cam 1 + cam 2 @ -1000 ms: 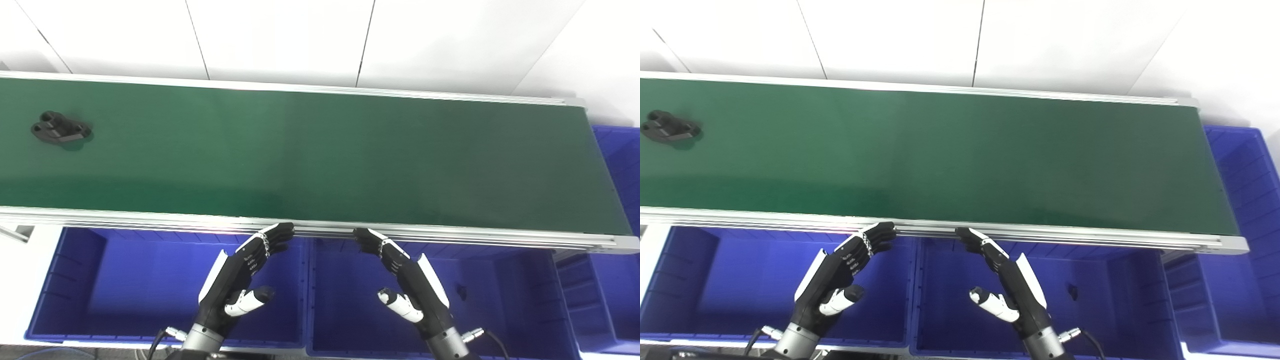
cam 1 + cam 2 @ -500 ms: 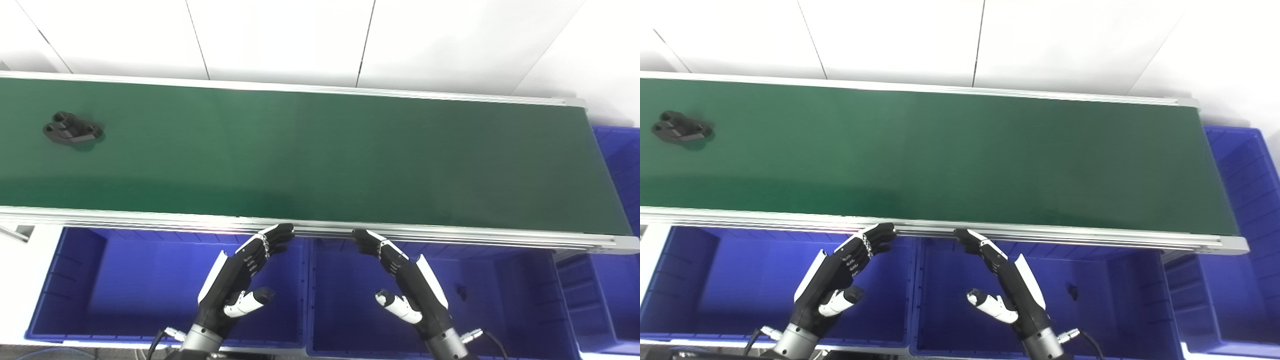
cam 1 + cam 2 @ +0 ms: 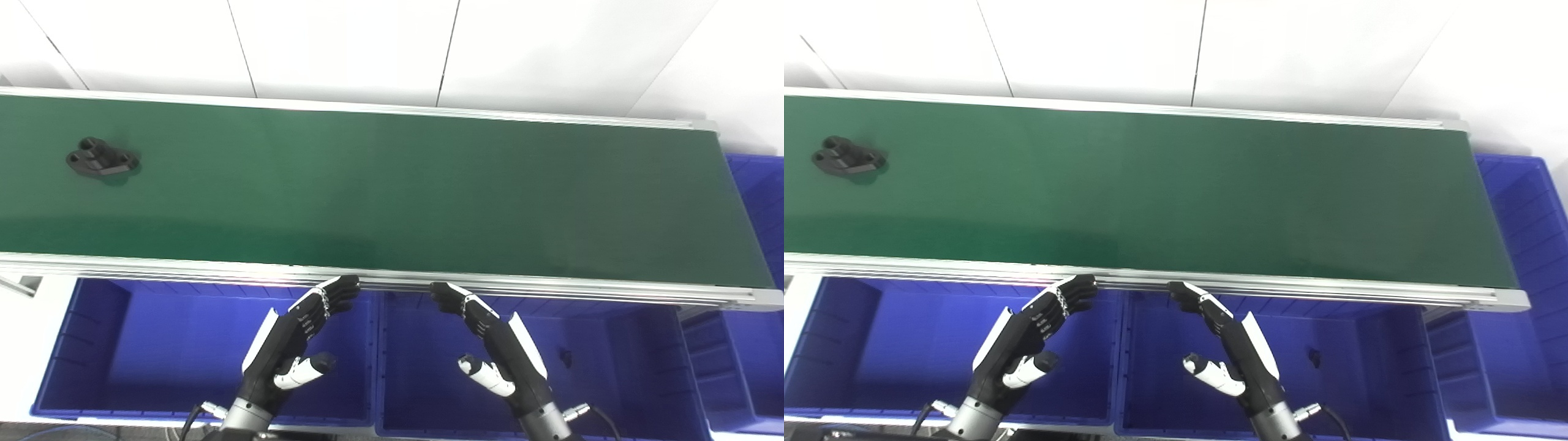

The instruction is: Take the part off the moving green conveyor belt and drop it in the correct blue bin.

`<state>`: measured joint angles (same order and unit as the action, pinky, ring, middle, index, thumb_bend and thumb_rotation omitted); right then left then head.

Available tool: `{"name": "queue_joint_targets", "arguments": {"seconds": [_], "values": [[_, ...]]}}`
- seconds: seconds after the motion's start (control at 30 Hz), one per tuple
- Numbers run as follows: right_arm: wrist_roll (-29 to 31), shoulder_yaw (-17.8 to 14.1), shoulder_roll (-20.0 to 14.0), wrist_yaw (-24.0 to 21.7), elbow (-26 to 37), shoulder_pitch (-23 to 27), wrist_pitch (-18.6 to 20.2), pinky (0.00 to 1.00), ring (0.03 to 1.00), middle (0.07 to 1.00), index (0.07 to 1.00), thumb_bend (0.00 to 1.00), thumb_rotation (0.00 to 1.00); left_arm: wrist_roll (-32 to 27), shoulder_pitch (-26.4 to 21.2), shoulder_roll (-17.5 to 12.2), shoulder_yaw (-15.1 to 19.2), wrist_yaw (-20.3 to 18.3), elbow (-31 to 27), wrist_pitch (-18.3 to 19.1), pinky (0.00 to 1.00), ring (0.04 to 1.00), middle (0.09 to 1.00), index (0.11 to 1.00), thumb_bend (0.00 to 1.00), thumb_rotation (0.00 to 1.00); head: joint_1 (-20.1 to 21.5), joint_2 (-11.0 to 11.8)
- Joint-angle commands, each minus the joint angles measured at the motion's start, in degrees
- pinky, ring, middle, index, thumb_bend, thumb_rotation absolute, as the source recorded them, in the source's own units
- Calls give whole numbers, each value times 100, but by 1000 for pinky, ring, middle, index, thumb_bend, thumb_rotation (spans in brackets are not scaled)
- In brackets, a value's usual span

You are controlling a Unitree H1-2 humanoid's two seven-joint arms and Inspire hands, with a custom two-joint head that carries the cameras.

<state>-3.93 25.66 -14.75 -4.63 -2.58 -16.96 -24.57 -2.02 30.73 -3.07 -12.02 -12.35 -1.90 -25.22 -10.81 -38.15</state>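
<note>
A matte black flanged part (image 3: pixel 101 164) is lying far left on the smooth green conveyor belt (image 3: pixel 392 196); left robot hand (image 3: pixel 293 337) and right robot hand (image 3: pixel 497 346) are hovering empty, fingers spread, above glossy blue bins (image 3: pixel 92 349).

left robot hand (image 3: pixel 297 343) and right robot hand (image 3: pixel 499 346) held open, empty.

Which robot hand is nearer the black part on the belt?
Left. The left robot hand sits below and right of the black part; the right robot hand is farther right.

Black left hand (image 3: pixel 291 343), black right hand (image 3: pixel 499 346), white back panels and thumbs, silver wrists (black cables)
</note>
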Motion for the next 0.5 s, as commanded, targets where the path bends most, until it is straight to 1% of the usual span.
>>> {"name": "queue_joint_targets", "arguments": {"seconds": [0.0,0.17,0.37,0.47], "values": [[34,7,-19,2,82,13,-236,826,860,865,840,769,848,-77,27,-2,-17,-85,-49,-169,834,848,831,814,895,732,-5,1],[52,4,-30,-24,59,18,-236,831,866,867,847,776,841,-55,0,10,-5,-80,-3,-170,823,845,830,811,892,736,-12,58],[93,-2,24,4,-43,72,-236,792,839,851,831,775,831,-97,-16,-3,-10,-110,38,-170,827,849,833,810,891,735,-3,102],[109,5,33,-1,-74,91,-236,790,836,850,829,769,826,-101,-17,-7,-3,-113,38,-170,828,846,829,811,893,734,0,105]]}}
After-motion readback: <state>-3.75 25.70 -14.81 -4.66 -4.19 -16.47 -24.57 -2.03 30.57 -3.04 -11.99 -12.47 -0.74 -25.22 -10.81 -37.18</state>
